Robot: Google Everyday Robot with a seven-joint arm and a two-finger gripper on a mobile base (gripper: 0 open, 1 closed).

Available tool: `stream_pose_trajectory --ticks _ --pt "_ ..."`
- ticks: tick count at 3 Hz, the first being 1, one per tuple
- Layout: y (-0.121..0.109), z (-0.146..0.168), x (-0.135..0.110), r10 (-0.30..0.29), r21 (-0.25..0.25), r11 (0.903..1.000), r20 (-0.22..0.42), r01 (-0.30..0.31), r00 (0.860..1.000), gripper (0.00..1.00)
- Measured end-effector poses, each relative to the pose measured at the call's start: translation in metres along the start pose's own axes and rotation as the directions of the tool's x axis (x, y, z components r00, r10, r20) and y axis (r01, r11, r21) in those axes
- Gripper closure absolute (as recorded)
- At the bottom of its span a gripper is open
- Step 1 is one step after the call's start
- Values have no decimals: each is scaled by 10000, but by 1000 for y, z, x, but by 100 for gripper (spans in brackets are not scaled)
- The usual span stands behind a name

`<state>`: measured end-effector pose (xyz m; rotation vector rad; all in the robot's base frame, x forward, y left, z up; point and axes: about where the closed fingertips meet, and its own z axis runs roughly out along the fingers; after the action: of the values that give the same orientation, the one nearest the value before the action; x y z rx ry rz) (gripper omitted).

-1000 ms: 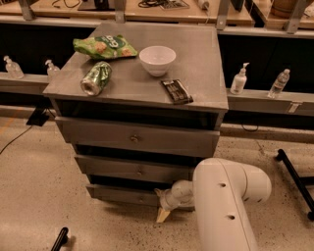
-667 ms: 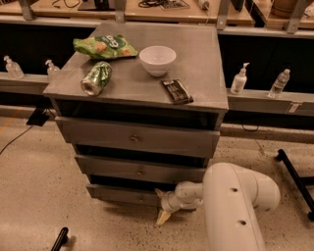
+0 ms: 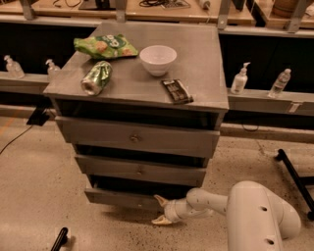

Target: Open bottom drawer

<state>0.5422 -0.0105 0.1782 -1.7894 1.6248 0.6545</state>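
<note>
1. Our end effector (image 3: 157,211) hangs low, just above the floor, with its fingers spread and holding nothing, having, we judge, just drawn the bottom drawer further open
2. It faces the bottom drawer (image 3: 120,198), the cabinet's lowest and slimmest front; we cannot make out the knob
3. The arm (image 3: 208,202) reaches in sideways from the right, which keeps it under the middle drawer (image 3: 140,170)

place: lab | workbenches (image 3: 64,7); sanitiser bottles (image 3: 239,81) | gripper (image 3: 160,211) spread, by bottom drawer (image 3: 115,197)
</note>
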Motion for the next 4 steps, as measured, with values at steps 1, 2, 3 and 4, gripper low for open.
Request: stream_pose_trajectory --ticks 1,2,3,4 --pt "-1 -3 -3 1 1 10000 2 -1 10000 62" --pt "-1 -5 -5 2 2 10000 5 -2 10000 53" --pt "-1 -5 -6 2 1 10000 6 -2 10000 54" --pt "-1 -6 -6 2 1 10000 8 -2 10000 50"
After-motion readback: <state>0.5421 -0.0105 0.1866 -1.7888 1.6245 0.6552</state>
